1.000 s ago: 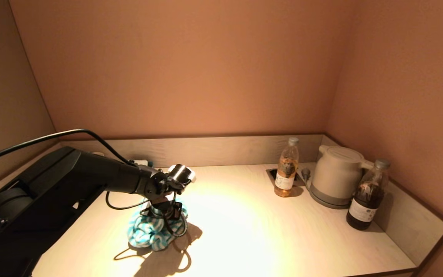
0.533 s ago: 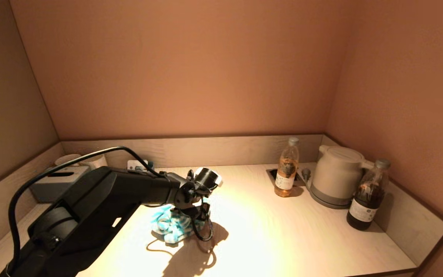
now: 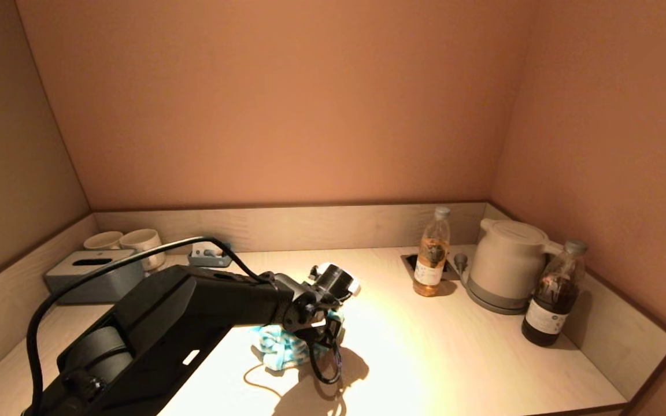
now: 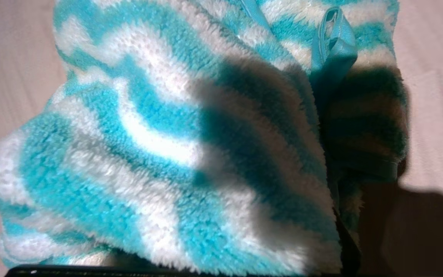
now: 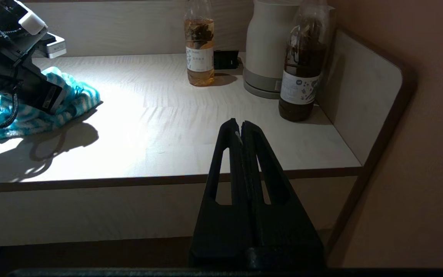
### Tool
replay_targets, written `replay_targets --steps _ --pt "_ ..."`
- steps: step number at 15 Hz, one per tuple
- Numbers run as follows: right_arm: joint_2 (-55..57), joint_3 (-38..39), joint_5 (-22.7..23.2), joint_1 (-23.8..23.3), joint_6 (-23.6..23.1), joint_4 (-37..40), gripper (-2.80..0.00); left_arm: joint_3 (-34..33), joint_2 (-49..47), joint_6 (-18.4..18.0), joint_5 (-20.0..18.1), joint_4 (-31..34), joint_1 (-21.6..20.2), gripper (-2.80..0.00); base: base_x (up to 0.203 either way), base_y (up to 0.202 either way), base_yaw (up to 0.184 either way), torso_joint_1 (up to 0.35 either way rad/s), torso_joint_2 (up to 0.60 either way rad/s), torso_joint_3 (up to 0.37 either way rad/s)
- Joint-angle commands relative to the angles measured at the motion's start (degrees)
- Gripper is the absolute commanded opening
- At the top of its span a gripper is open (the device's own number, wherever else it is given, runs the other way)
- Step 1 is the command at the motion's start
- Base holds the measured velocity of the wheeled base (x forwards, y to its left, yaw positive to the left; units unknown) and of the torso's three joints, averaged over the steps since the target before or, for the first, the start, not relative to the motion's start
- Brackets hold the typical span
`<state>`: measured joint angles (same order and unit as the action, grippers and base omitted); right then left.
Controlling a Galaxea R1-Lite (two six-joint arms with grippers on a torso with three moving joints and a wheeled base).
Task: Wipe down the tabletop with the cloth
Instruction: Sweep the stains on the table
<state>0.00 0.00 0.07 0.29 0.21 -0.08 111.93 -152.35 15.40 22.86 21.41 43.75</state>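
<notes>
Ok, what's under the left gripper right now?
The blue-and-white striped cloth sits bunched beneath the left gripper, lying on the tabletop. The patch of table under the cloth is covered, and the gripper's fingertips are hidden in the fabric.

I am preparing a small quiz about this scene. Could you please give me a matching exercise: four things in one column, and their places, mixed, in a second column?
1. cloth
2. kettle
3. dark bottle
4. right tool

a. at the tabletop's right end, nearest its front edge
b. below the table's front edge
c. between two bottles
d. under the left tool

Pairs: 1-d, 2-c, 3-a, 4-b
</notes>
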Motion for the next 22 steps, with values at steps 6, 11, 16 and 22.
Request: replay_targets --steps 6,11,16,22 --pt "0.00 0.00 0.01 0.06 0.05 -0.01 -2.80 -8.97 3.62 2.04 0.11 0.15 5.91 -2.80 0.000 0.000 0.000 0.000 0.00 0.000" --pt "0.00 0.00 0.01 0.06 -0.03 -0.01 -2.80 -26.16 10.80 4.44 0.74 0.22 3.00 -2.80 0.000 0.000 0.000 0.000 0.00 0.000" --pt "0.00 0.00 0.01 0.06 0.05 -0.01 -2.80 -35.26 14.10 2.97 0.82 -5.35 -11.73 -2.80 0.000 0.000 0.000 0.000 0.00 0.000" --pt "0.00 0.00 0.01 0.06 -0.03 -0.01 -2.80 -15.63 7.41 -0.52 2.35 -5.67 -17.78 -2.80 0.000 0.000 0.000 0.000 0.00 0.000"
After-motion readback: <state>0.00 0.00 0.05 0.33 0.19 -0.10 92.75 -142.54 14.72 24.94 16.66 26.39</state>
